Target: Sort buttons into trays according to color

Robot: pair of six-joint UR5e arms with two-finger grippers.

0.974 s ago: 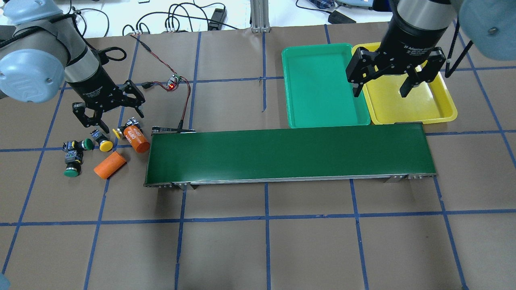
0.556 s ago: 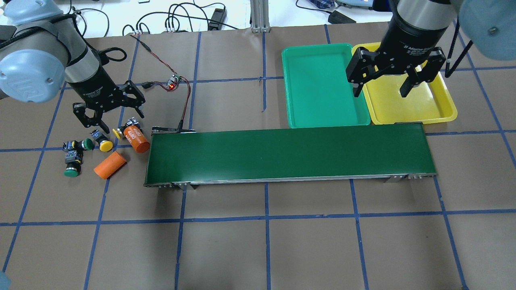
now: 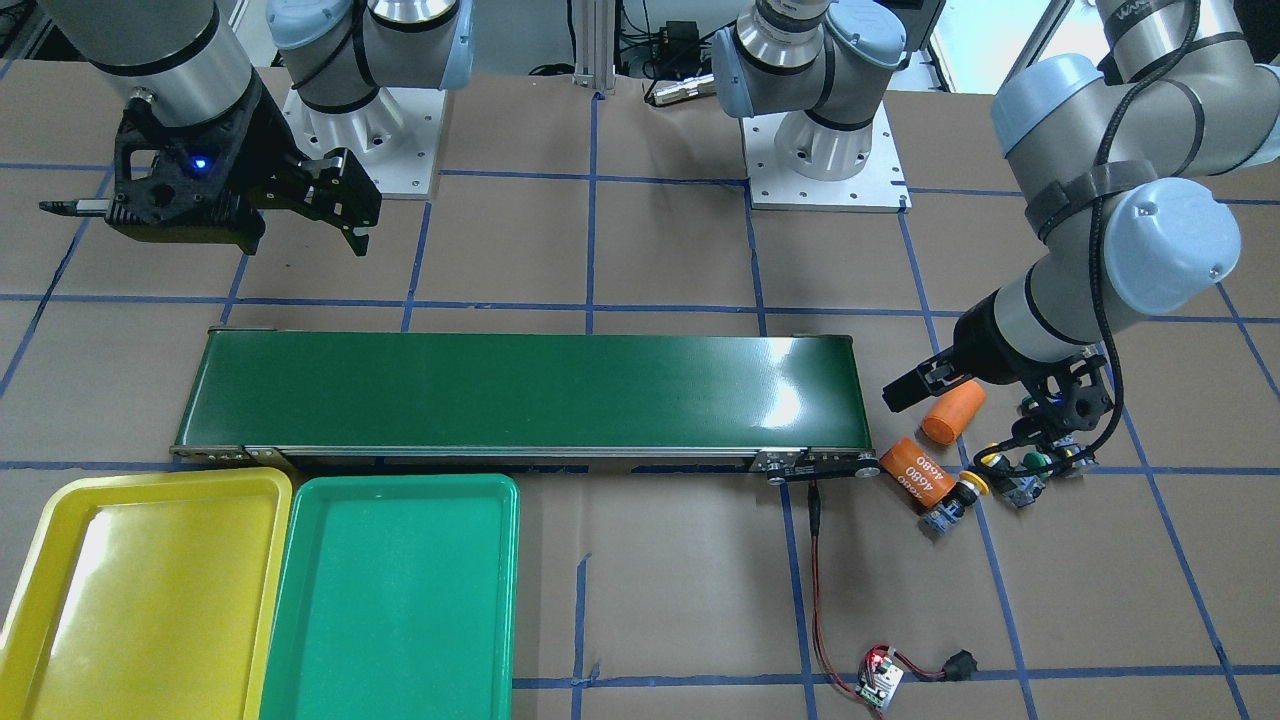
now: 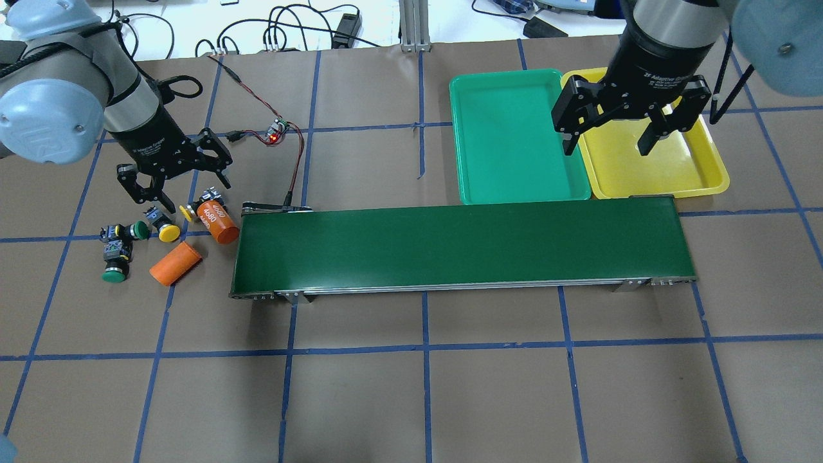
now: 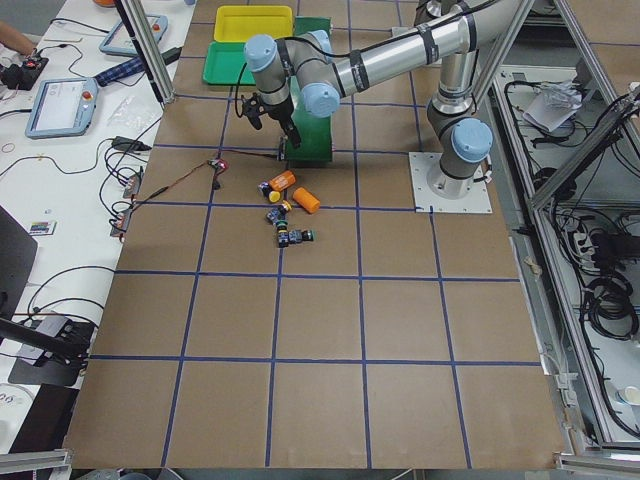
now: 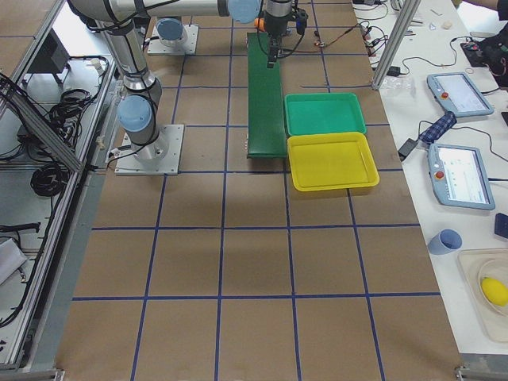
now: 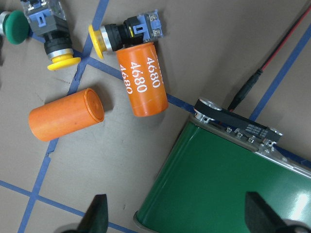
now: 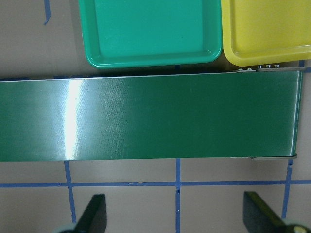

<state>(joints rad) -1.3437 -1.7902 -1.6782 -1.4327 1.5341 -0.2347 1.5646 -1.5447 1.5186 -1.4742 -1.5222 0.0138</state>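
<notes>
Left fingers (image 7: 97, 213): apart, empty; buttons (image 7: 124, 33) near, ahead of the tips.
Right fingers (image 8: 95, 211): apart, empty, high above the surface (image 4: 450, 386).

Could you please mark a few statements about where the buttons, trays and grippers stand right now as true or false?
1. Neither the green tray nor the yellow tray holds a button. True.
2. A button lies on the conveyor belt. False: all four buttons lie on the table off its end.
3. The left gripper is shut on a green button. False: it is open and holds nothing.
4. The right gripper is open. True.
5. The orange cylinder marked 4680 lies right beside a yellow-capped button. True.
</notes>
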